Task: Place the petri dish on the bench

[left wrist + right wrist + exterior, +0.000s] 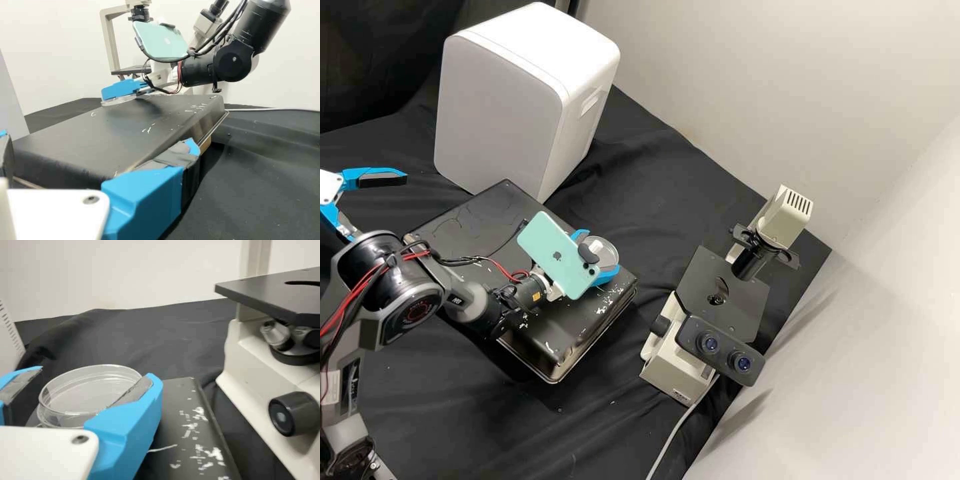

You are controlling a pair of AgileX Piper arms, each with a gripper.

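A: High view. The petri dish (608,249) sits near a corner of the raised black tray (487,220), not on the counter (653,173). The right end effector (599,255) is around it; can't tell if it's clamped. The left end effector (379,205) is spread wide, well off to the side.

B: Left wrist view?

A: It's low by the tray's other corner, holding nothing.

B: Right wrist view, risks?

A: The dish is clear and smooth-walled, and the microscope (260,365) is just beside. I'd guess a weak hold lets it slip coming off the tray, or a swing clips the microscope.
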